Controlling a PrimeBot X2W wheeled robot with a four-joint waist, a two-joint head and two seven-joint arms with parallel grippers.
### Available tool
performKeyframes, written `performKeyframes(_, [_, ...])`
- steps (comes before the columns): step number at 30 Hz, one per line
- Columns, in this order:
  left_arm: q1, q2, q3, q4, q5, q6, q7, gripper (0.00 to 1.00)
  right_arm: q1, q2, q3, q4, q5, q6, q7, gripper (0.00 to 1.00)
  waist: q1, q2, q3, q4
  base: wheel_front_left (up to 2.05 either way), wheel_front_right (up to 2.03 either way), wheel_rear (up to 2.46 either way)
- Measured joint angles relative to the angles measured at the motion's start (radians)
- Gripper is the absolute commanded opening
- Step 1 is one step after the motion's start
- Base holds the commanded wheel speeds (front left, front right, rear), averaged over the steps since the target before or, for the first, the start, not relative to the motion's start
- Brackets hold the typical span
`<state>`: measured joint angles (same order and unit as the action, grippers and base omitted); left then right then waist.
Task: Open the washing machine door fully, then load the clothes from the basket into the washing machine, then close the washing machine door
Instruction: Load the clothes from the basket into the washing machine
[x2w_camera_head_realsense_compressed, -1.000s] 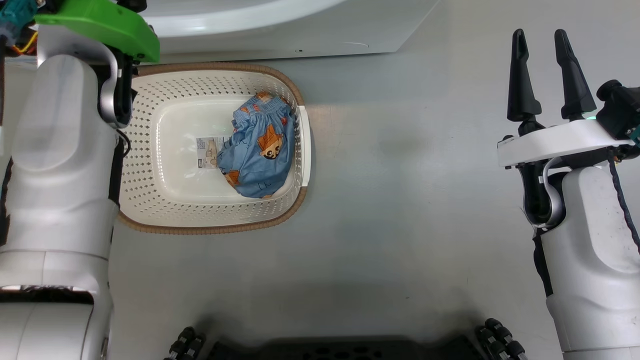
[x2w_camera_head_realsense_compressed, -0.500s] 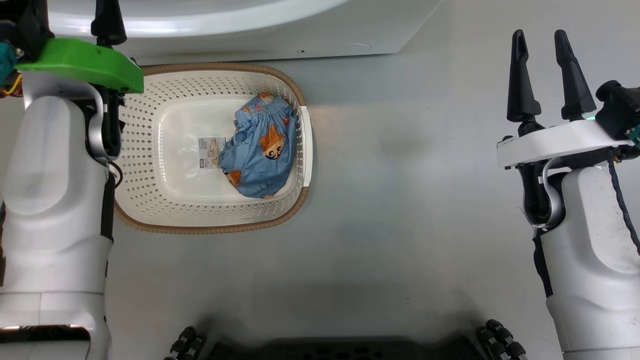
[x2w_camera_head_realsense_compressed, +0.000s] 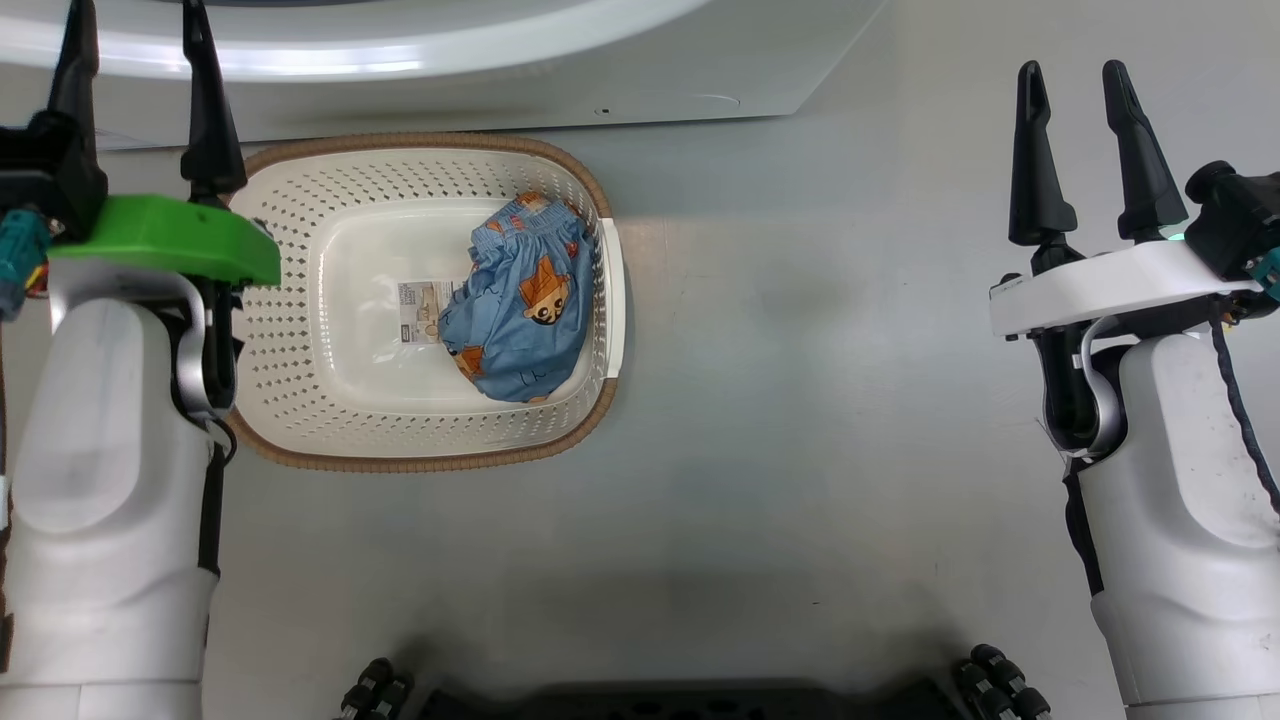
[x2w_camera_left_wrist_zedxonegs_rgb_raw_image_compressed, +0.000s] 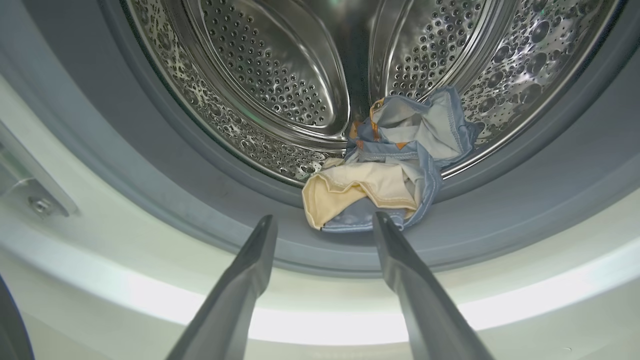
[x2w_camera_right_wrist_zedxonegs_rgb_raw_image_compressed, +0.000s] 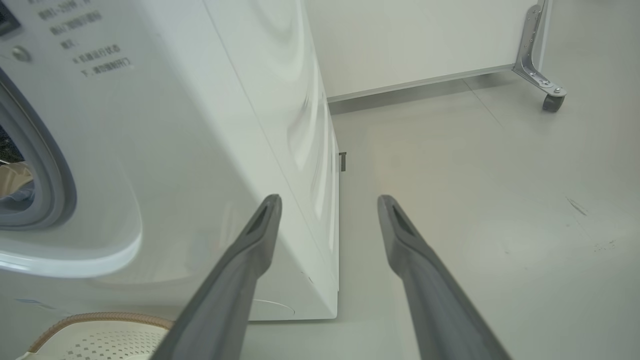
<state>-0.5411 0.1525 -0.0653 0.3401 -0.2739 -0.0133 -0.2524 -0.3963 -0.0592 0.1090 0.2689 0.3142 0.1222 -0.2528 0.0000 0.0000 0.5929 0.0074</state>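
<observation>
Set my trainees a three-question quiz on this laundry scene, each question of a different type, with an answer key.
1. True or false: the basket is empty.
2. Where in the drum does the crumpled garment lie? A) deep at the back; B) at the front edge, overlapping the grey seal; C) hanging from the top.
3. In one word: how do the fingers of the left gripper and the right gripper stand?
Key: 1 false, a printed blue garment lies inside; 2 B; 3 open, both holding nothing.
</observation>
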Motion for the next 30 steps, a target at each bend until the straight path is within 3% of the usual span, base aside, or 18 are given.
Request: performKeyframes(30, [0.209,-0.015,0.035,-0.115,-0.001,0.022,0.0,1.0,0.016,-0.007,0.003,-0.005,-0.016,0.0,0.0,1.0,0.0,0.0,-0.007,-0.004,0.0,0.0,0.0])
